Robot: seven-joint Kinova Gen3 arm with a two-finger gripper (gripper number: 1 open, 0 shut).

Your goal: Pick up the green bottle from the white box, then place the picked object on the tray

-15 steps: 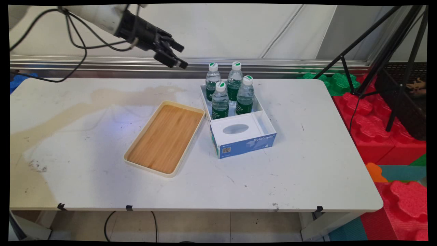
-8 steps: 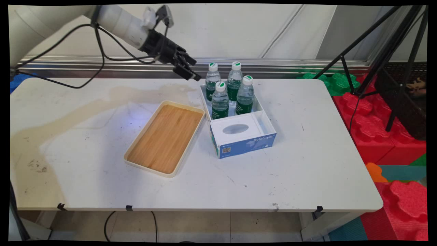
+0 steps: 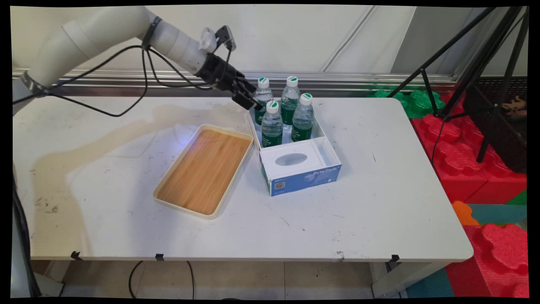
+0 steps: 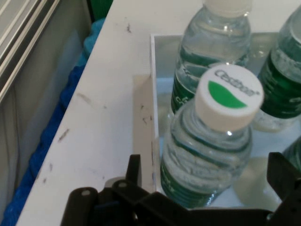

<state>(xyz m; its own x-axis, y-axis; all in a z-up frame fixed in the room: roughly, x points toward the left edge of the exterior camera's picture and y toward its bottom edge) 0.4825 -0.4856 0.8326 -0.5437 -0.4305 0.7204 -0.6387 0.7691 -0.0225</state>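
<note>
Main view: the white arm's black two-finger gripper (image 3: 249, 100) has come down and rightward over the last second, from high above the worktop's far side to just beside the far-left clear plastic water bottle (image 3: 262, 99) with a white-and-green cap.
Hand view: that bottle (image 4: 207, 146) sits between the gripper's fingers (image 4: 133, 170), which stand apart on either side of it and do not appear to touch it yet.
Change: the bottles and everything else lie where they did; only the arm has moved.
Box: white-and-blue cardboard box (image 3: 302, 177), right of centre, holding four ribbed bottles with green labels in its far half.
Tray: shallow cream-rimmed rectangular tray with a wooden floor (image 3: 204, 169), just left of the box.
Worktop: white, scuffed and stained worktop (image 3: 371, 211).
</note>
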